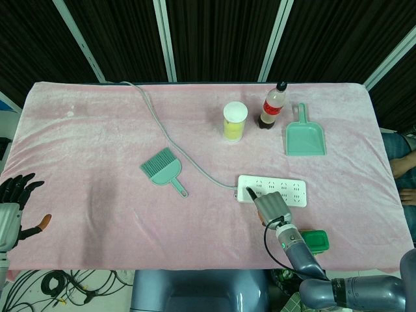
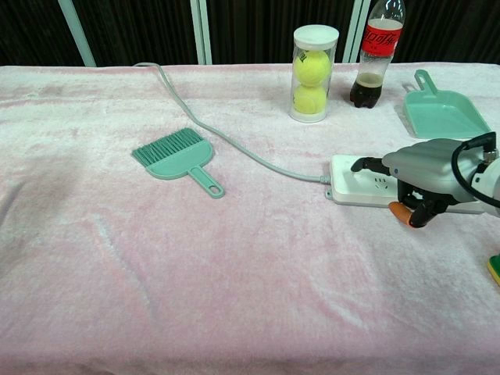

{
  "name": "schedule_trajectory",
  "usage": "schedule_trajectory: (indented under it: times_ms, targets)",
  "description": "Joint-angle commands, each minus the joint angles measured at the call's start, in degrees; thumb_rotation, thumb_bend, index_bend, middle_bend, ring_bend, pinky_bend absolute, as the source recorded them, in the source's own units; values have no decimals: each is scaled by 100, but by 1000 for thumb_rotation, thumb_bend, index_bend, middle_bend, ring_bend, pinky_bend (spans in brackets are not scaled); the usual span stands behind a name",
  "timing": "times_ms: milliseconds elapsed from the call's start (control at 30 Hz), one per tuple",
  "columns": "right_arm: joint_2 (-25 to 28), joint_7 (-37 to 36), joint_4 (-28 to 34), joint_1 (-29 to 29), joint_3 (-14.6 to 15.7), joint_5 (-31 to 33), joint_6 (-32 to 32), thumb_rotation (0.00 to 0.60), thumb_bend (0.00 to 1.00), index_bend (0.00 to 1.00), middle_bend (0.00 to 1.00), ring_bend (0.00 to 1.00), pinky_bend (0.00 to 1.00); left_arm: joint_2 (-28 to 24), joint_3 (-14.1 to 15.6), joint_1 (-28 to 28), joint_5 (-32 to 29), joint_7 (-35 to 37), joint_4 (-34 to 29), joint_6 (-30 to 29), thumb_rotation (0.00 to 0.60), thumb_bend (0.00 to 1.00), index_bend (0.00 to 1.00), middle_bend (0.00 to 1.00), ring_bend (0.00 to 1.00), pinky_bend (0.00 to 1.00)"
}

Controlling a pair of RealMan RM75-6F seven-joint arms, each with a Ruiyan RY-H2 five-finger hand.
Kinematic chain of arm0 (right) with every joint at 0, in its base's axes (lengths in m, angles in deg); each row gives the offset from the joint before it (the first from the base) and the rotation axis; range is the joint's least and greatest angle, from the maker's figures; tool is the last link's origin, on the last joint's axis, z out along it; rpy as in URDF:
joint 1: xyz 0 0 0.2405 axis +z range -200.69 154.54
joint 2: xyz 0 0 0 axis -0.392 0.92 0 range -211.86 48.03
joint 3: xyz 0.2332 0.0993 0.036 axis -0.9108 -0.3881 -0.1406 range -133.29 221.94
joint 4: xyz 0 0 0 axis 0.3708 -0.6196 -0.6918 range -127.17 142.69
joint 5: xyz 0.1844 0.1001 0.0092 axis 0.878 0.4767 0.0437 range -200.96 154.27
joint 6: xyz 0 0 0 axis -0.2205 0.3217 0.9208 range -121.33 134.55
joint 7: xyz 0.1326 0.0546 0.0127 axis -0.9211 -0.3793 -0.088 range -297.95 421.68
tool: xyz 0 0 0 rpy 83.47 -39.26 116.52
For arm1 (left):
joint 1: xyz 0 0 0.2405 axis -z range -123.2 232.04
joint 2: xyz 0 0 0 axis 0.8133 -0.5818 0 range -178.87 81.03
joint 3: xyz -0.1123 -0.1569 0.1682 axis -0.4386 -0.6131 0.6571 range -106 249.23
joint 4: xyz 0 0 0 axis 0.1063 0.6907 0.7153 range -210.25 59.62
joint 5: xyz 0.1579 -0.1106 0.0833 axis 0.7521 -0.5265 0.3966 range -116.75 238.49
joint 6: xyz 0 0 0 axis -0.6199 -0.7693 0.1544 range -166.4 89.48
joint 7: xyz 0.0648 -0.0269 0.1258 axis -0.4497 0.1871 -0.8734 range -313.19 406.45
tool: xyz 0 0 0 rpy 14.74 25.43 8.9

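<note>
At the far left edge of the table we find the left hand (image 1: 14,195), fingers spread and holding nothing, well apart from every object. The chest view does not show it.

Moving right, a green hand brush (image 2: 176,156) lies flat on the pink cloth (image 2: 156,273), bristles toward the back, untouched. A grey cable (image 2: 234,144) runs from the back edge past the brush to the power strip (image 1: 286,188).

The power strip is the item under the hand. It lies flat near the front of the table, right of centre, with the cable entering its left end. We judge it a rigid plastic body, moderately light, smooth and somewhat slippery on top, tethered by a stiff cable that will drag and resist any turn. The long sides look the best place to take hold, away from the socket openings.

The right hand (image 2: 418,176) rests over the strip's left portion. One finger reaches forward and touches the top face; the others curl down over the near edge. We cannot tell for certain whether they clasp the body or merely lie against it.

Behind stand a tube of tennis balls (image 2: 314,72) and a cola bottle (image 2: 377,55), upright, near each other. Farther right lies a green dustpan (image 2: 441,113). A green box (image 1: 316,241) sits at the front edge, just beside the right arm.
</note>
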Motion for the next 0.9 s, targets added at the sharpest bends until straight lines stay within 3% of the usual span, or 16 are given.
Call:
schedule_trajectory:
  times_ms: [33, 900]
  targets:
    - [5, 4, 5, 5, 5, 3, 5, 600, 566, 25, 920, 1000, 1000, -1, 2, -1, 1, 0, 0, 1, 600, 260, 189, 79, 23, 0]
    - [30, 64, 23, 71, 37, 137, 30, 600, 566, 25, 920, 1000, 1000, 6, 7, -1, 12, -18, 18, -3, 600, 260, 189, 79, 23, 0]
